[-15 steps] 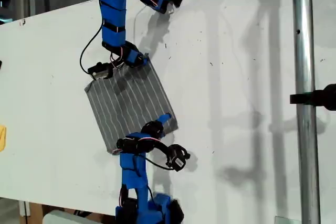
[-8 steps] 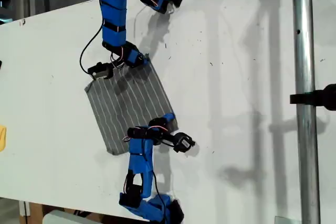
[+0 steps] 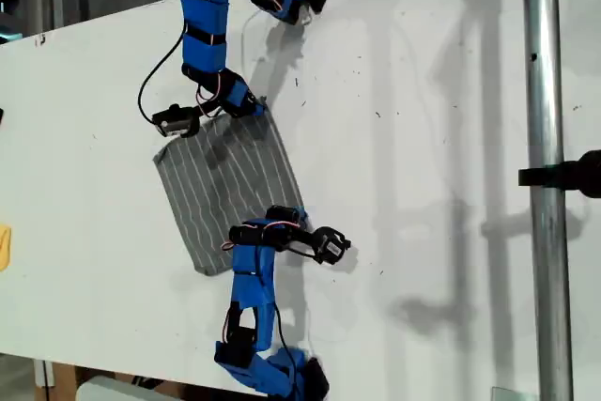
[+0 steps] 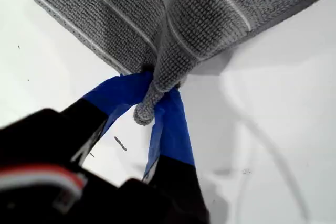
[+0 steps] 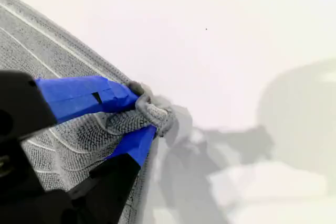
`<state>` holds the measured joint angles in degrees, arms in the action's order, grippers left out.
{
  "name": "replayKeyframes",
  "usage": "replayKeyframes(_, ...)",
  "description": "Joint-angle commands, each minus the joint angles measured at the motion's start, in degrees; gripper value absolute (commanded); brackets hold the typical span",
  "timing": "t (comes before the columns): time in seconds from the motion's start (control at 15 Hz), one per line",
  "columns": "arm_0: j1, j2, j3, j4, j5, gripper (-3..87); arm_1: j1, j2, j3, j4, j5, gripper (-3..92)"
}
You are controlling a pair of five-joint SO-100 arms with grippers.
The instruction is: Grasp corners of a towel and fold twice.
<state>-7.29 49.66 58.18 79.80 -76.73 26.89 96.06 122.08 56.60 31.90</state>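
1. Between the fingers (image 4: 170, 129) of my first gripper (image 4: 152, 106): the first corner (image 4: 144, 113) of the towel, rolled into a small nub. The blue fingers are clenched on it, and the cloth fans away from the pinch.
2. Between the fingers (image 5: 84, 95) of my second gripper (image 5: 144, 114): the second corner (image 5: 155, 114), bunched and clamped in the same way, with bare table beyond it.
3. Towel (image 3: 221, 185): grey with thin white stripes, lying mostly flat on the table (image 3: 423, 138), towards the exterior view's left of centre. Both pinched corners are on its edge facing the exterior view's right, with an arm at each end of that edge. The wrist views do not settle which arm is which.
4. Change over the last second: the arm lower in the exterior view has come down onto the cloth and pinched its corner. The edge between the two arms now looks slightly puckered rather than flat.
5. Reading for the task: both grasps appear made, and no fold is in yet. The first fold looks ready to begin, by lifting this edge and carrying it across to the opposite edge.
6. Risk: each pinch holds only the corner tip, so either could slip if the arms pull unevenly.
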Motion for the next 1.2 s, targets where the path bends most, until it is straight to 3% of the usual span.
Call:
replayKeyframes(0.0, 0.26, 1.58, -3.78, 1.85, -1.58, -0.1, -0.53, 3.16, -0.44, -0.26, 0.88, -0.3)
replayKeyframes(0.33, 5.36, 8.79, -4.83, 5.19, -2.29, -2.9, -8.96, 5.45, -0.35, 2.99, 6.59, -0.3)
replayKeyframes(0.67, 11.51, 17.67, -4.04, 7.47, -9.23, -2.8, -18.02, 21.71, -2.55, 15.03, 15.03, -0.3)
replayKeyframes(0.93, 6.68, 17.75, -3.69, 14.15, -7.82, -2.9, -13.62, 16.61, -8.96, 12.39, 10.99, -0.3)
replayKeyframes(1.13, -1.49, 18.72, -0.79, 16.17, -3.08, -2.9, -4.39, 7.56, -13.54, 6.33, 5.36, -0.3)
